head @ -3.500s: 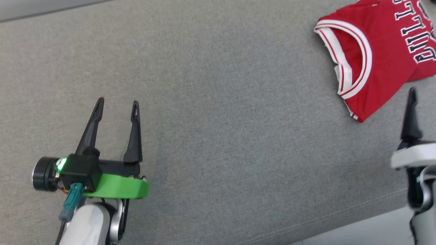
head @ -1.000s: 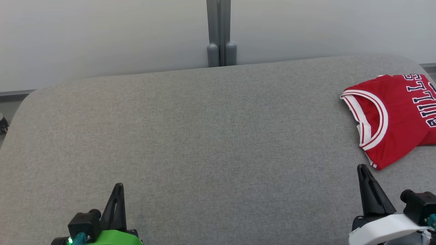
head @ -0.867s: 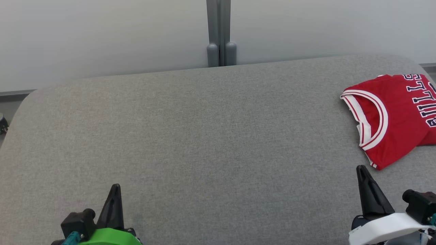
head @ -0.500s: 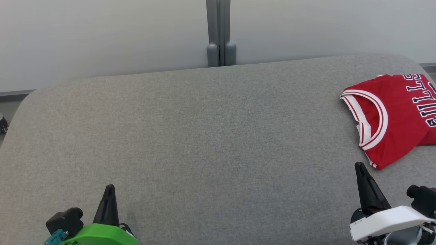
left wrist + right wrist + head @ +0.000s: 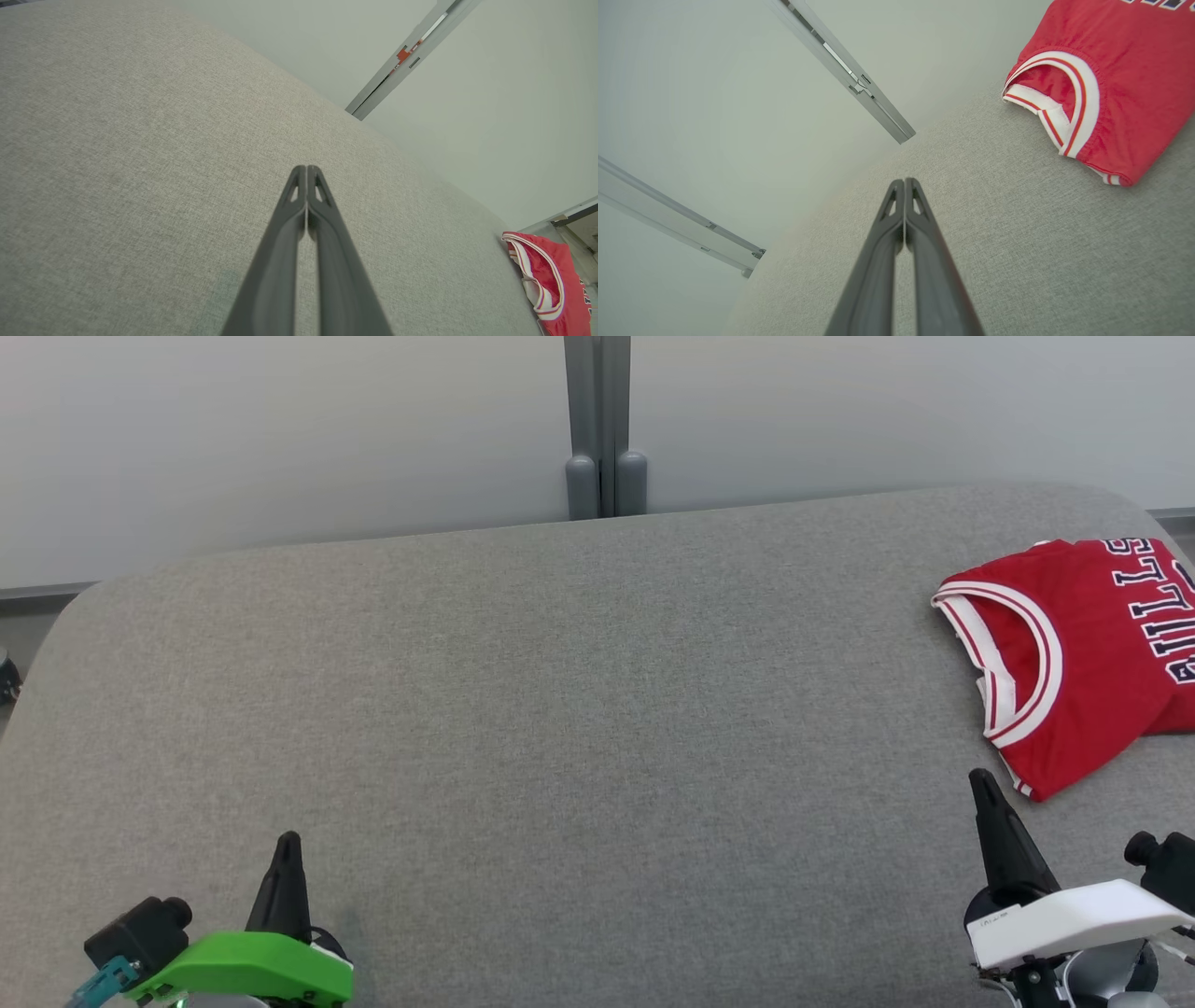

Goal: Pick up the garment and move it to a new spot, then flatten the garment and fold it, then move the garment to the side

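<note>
The garment [image 5: 1083, 653] is a red jersey with white-striped trim and dark lettering, lying folded at the far right of the grey cushioned surface [image 5: 560, 709]. It also appears in the left wrist view as the garment [image 5: 556, 280] at the lower right, and in the right wrist view as the garment [image 5: 1111, 79] at the upper right. My left gripper [image 5: 288, 845] sits at the lower left, shut and empty, far from the jersey; its fingertips meet at the left gripper [image 5: 307, 169]. My right gripper [image 5: 980, 782] is shut and empty just in front of the jersey's near corner, seen too as the right gripper [image 5: 904, 181].
A pale wall [image 5: 280, 429] with a grey vertical post [image 5: 604, 429] stands behind the surface's far edge. The surface's rounded corners fall away at left and right.
Both grippers have slid a little: the left one leftward in the head view, the right one slightly toward the jersey. The jersey has stayed put.
</note>
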Available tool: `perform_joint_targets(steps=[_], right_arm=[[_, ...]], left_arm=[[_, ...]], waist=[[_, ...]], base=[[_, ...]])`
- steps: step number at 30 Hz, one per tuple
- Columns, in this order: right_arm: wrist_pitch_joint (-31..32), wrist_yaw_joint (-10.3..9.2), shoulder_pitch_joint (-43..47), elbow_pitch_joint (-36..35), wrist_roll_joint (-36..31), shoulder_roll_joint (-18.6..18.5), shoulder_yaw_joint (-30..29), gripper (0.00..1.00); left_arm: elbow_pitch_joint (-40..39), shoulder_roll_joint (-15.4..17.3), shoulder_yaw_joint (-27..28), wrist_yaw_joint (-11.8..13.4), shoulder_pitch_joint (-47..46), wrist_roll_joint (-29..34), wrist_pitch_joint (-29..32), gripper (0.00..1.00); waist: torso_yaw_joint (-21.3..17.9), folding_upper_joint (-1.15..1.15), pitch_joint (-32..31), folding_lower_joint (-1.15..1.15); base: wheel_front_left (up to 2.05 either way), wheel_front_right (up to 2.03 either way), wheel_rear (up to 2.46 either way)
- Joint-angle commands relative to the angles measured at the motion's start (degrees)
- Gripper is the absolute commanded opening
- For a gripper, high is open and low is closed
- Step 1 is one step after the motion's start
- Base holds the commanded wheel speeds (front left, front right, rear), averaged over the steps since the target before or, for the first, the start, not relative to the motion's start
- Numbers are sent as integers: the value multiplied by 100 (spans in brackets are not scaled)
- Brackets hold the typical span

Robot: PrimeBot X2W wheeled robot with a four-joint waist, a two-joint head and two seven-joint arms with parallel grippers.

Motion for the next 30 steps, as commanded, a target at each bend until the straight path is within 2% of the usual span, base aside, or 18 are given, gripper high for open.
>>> perform_joint_targets(steps=[1, 30], right_arm=[[18, -2, -148, -9, 221, -43, 4, 0], [184, -3, -570, 591, 2259, -80, -25, 0]], left_arm=[[-63, -7, 83, -53, -193, -197, 47, 0], [8, -236, 610, -413, -401, -1954, 554, 0]], waist=[[-1, 0, 0, 0], [-14, 0, 4, 0]], base=[[0, 0, 0], [0, 0, 0]])
